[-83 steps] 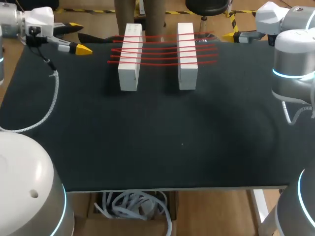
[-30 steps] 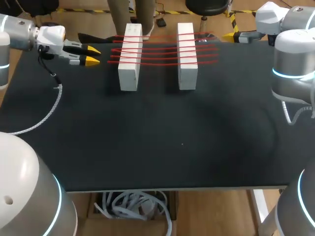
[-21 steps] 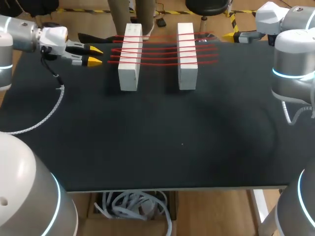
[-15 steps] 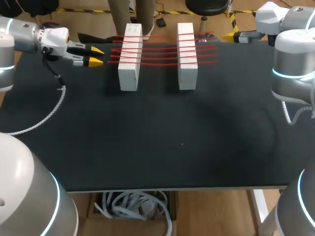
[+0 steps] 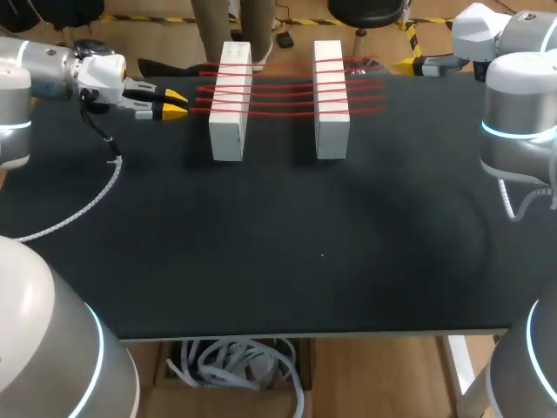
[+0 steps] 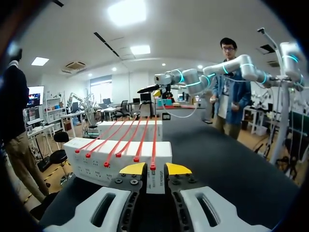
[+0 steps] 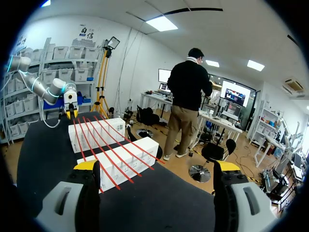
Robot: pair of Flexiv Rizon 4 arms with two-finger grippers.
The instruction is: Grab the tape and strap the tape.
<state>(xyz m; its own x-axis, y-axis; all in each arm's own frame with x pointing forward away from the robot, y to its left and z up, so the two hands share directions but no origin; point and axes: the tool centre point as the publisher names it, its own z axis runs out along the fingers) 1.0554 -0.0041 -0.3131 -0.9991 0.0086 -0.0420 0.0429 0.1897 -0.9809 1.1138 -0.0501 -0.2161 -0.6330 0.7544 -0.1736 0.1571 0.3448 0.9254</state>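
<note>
While six red tapes (image 5: 278, 87) lie stretched side by side over the near block (image 5: 228, 104) and the far block (image 5: 332, 100) on the table (image 5: 305, 261), their long axis runs straight ahead from the left gripper (image 6: 155, 169), pointing away from it. Each tape's near end sits at the near block's edge, just ahead of the yellow tips. Those fingers stand a narrow gap apart and hold nothing; one tape end lines up with the gap. Beyond the far block, the right gripper (image 7: 157, 166) faces the tapes' other ends, its fingers spread wide around nothing.
</note>
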